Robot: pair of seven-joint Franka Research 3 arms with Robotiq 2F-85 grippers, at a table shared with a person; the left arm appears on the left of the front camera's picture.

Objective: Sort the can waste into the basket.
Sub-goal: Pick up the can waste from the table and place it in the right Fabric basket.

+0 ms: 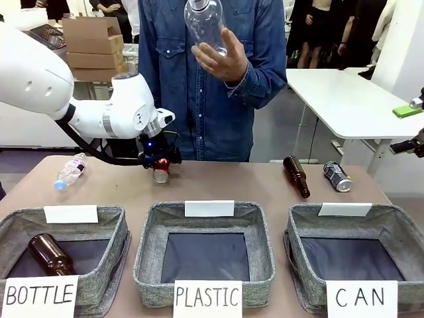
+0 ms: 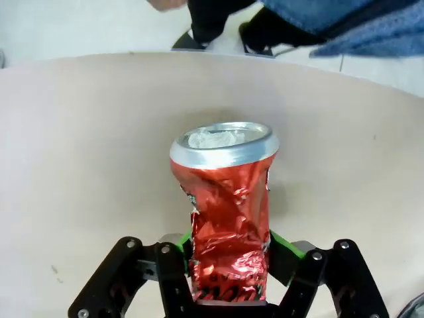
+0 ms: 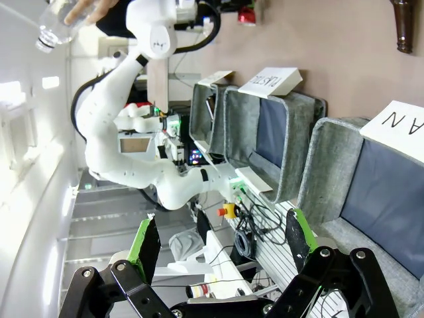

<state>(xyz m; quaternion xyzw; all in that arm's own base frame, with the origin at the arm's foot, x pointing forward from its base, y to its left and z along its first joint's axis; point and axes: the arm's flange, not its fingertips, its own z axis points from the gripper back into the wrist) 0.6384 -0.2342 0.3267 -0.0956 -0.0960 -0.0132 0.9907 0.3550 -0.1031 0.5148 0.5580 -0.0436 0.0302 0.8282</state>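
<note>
Front view: my left gripper (image 1: 160, 165) sits left of centre over the far part of the tan table (image 1: 225, 189), clamped on the red can (image 1: 161, 175). The can's lower end is at the tabletop, but I cannot tell whether it touches. A clear plastic bottle (image 1: 69, 171) lies to its left. Behind it a person in a denim shirt raises a hand (image 1: 226, 61) holding a second clear bottle (image 1: 204, 23) at the top of the frame. Right of centre lie a brown glass bottle (image 1: 296, 175) and, near it, the dark can (image 1: 337, 176), both just beyond the CAN basket (image 1: 301, 262) at lower right. The PLASTIC basket (image 1: 149, 258) stands lower centre. The BOTTLE basket (image 1: 114, 265) stands lower left, with a second brown bottle (image 1: 50, 255) inside. Cardboard boxes (image 1: 93, 43) are stacked upper left and a white table (image 1: 344, 99) stands at right

Left wrist view: my green pads (image 2: 283, 242) press both sides of the crumpled red can, its silver end pointing away from me at bare tan tabletop. Pale floor and denim show along the top

Right wrist view: my right gripper (image 3: 222, 228) hangs with its fingers spread wide and nothing between them. The frame is rolled sideways, with the CAN basket at the right edge and the PLASTIC basket next to it
</note>
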